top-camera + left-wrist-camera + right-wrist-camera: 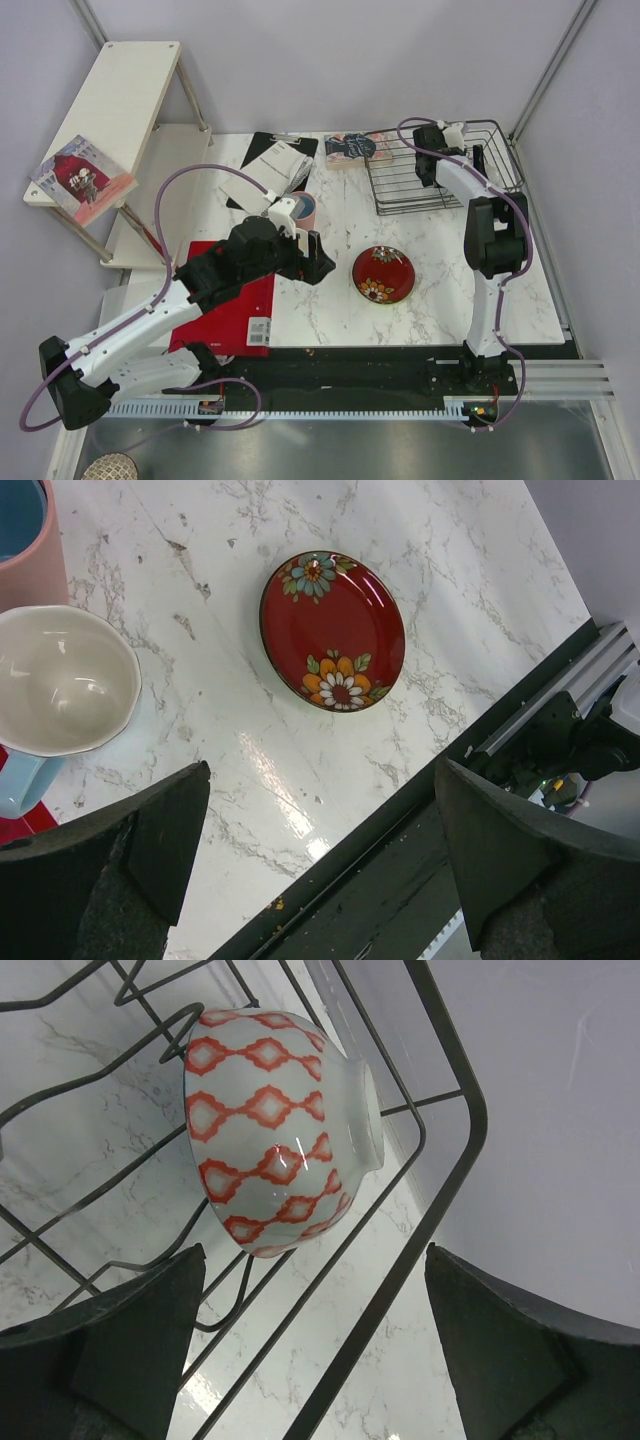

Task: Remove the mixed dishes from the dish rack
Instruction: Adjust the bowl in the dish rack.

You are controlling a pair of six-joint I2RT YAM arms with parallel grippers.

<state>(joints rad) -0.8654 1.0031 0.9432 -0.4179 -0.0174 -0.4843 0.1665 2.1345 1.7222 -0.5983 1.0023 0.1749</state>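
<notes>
The left pincer is being held wide open above the desk, beside the mug. The red floral plate is lying unloaded. The right pincer is being held open facing the patterned bowl, which is tipped sideways in the dish rack, probably for grasping.

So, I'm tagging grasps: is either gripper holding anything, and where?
Nothing: left gripper open over the table; right gripper open facing the bowl in the dish rack.

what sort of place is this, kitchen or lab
Most likely a robot lab cell staged as a kitchen counter: a left arm and right arm bolted at a marble-look table, and a wire dish rack holding a patterned bowl.
</notes>
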